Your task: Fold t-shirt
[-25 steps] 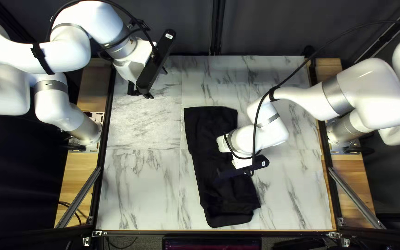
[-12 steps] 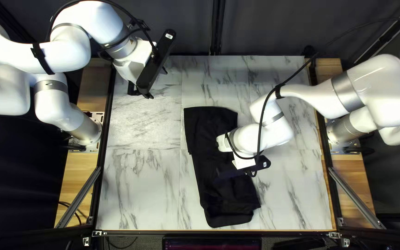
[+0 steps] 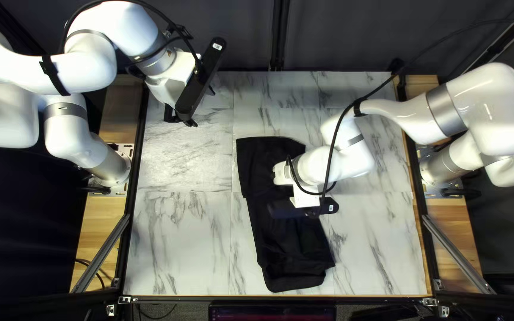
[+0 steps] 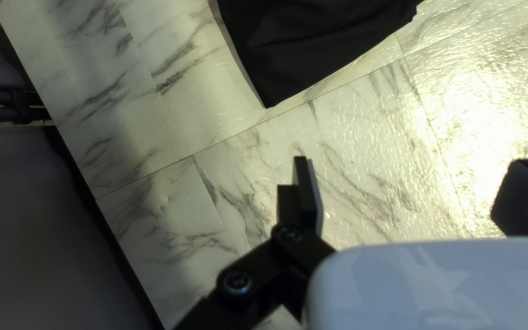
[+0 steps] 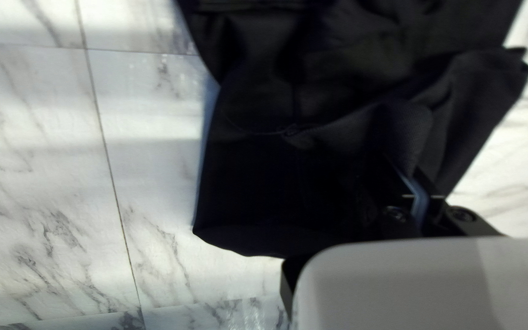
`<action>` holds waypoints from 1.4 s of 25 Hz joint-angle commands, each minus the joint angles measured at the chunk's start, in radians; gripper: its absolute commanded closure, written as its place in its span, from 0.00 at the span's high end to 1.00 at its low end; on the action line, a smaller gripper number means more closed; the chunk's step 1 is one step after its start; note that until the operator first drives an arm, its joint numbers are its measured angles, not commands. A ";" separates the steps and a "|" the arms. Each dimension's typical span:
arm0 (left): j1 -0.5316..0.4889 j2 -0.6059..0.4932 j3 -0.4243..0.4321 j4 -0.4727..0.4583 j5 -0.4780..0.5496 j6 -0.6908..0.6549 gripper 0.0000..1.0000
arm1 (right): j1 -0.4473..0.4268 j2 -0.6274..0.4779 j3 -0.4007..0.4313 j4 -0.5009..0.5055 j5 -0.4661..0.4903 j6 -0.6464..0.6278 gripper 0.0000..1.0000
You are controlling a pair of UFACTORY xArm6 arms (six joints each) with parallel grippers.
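The black t-shirt [image 3: 287, 238] lies as a long, narrow, folded strip on the table's middle, reaching toward the near edge. My right gripper [image 3: 306, 208] is over its middle, fingertips hidden from above. In the right wrist view the shut right gripper [image 5: 414, 182] has its fingers together above the rumpled t-shirt [image 5: 264, 177]; no cloth is visibly pinched. My left gripper [image 3: 183, 119] is held up at the table's far left, away from the cloth. In the left wrist view the left gripper [image 4: 414, 174] stands wide open, with a corner of the t-shirt [image 4: 313, 49] ahead.
Bare marble-patterned table [image 3: 179, 238] shows to the left of the t-shirt, and more lies to its right. My right arm [image 3: 400, 122] crosses over the table's right side with a loose cable. A dark curtain [image 3: 340, 35] hangs behind the far edge.
My right gripper has moved a little toward the table's far edge and slightly left, its cable shifting. The t-shirt's visible outline and the left arm have stayed put.
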 commanded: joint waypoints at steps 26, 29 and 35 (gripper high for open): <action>0.000 0.000 0.000 0.000 0.000 0.000 1.00 | 0.005 0.030 0.099 -0.117 -0.161 0.499 0.00; 0.000 0.000 0.000 0.000 0.000 0.000 1.00 | 0.026 0.039 0.124 -0.141 -0.172 0.564 0.00; 0.000 0.000 0.000 0.000 0.000 0.000 1.00 | 0.066 0.037 0.189 -0.140 -0.195 0.611 1.00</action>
